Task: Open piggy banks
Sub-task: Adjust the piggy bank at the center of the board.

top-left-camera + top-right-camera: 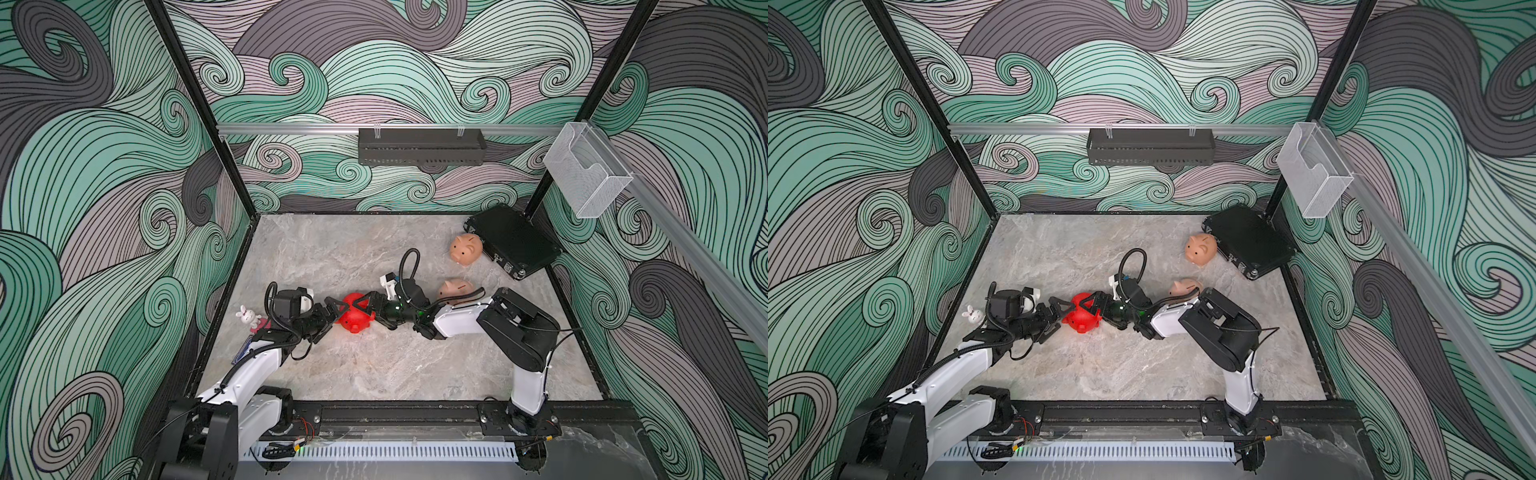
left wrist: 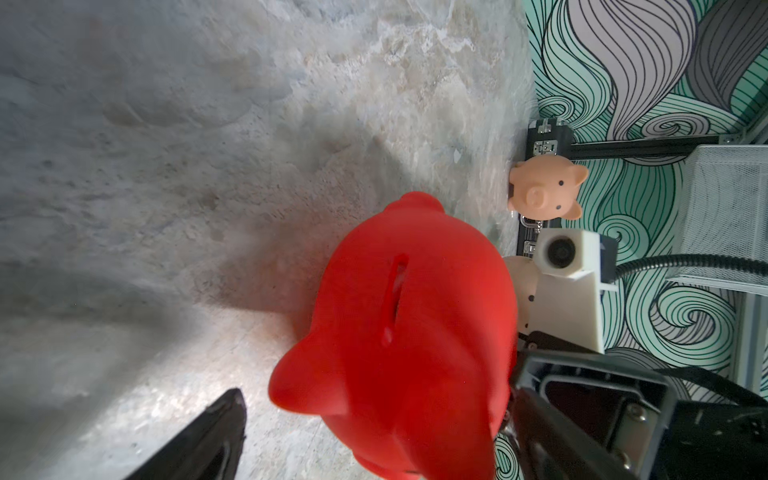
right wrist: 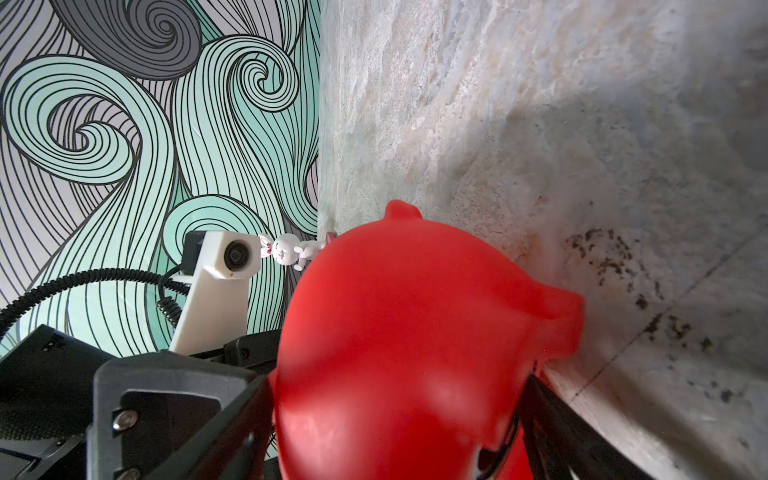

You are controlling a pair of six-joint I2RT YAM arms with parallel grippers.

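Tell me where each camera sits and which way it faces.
Top views: high above the base edge, looking down on the table; both arms whole, left gripper and right gripper flanking the red piggy bank.
Left wrist: on the left arm, looking over the red piggy bank's slot toward a peach piggy bank; both own fingers show.
Right wrist: on the right arm, looking across the red piggy bank toward the rabbit figurine; own fingers grip the bank.
Shared: all show the red piggy bank; each wrist view shows the other wrist's camera.
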